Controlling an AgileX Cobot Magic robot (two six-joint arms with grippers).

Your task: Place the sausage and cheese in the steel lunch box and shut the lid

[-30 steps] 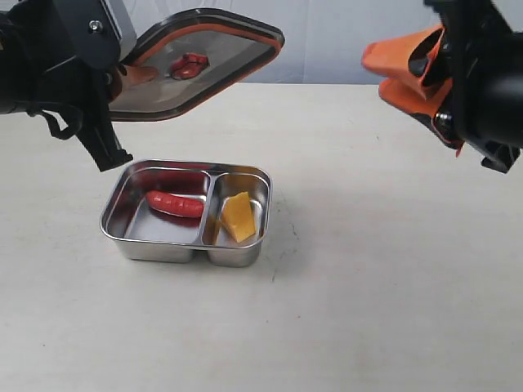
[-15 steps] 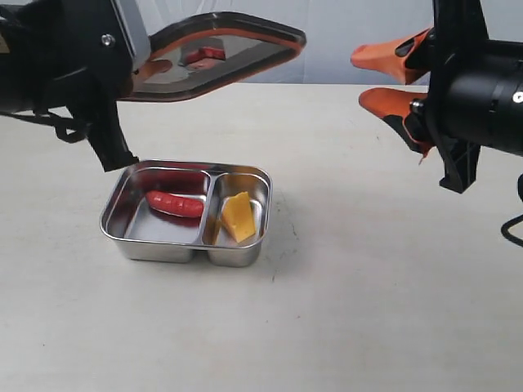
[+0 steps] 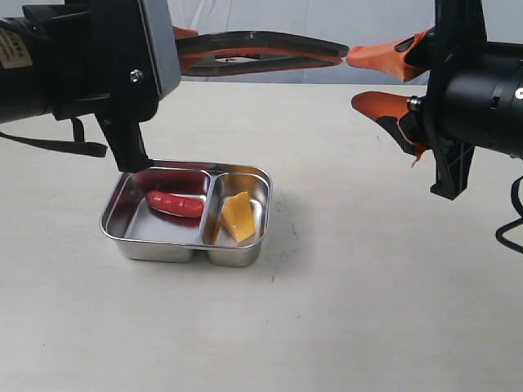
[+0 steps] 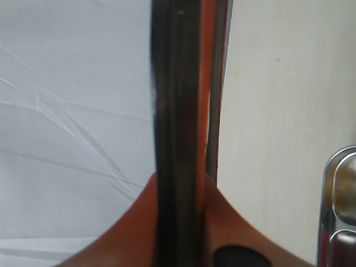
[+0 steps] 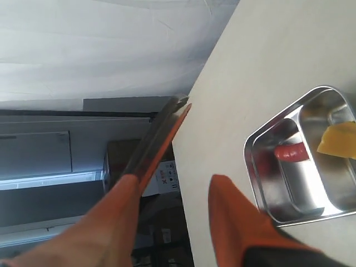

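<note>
The lid (image 3: 261, 51) held level above the table (image 3: 368, 261)
The left gripper (image 3: 189, 47) clamped it; the right gripper (image 3: 356, 79) stood with jaws apart, one finger by its far edge; pale backdrop (image 3: 368, 24) behind.

Left arm (image 3: 73, 65): raised above counter (image 3: 368, 286), black wrist block level. Left pincer (image 3: 189, 47) clamped on one end of lid (image 3: 270, 51), orange fingers (image 4: 233, 228) pressed either side, lid held out nearly flat.

Right arm (image 3: 482, 90): raised at similar height. Right pincer (image 3: 353, 79) aimed at left arm, jaws spread, one finger above the other. Upper fingertip (image 3: 359, 57) at lid's free end, contact unclear.
</note>
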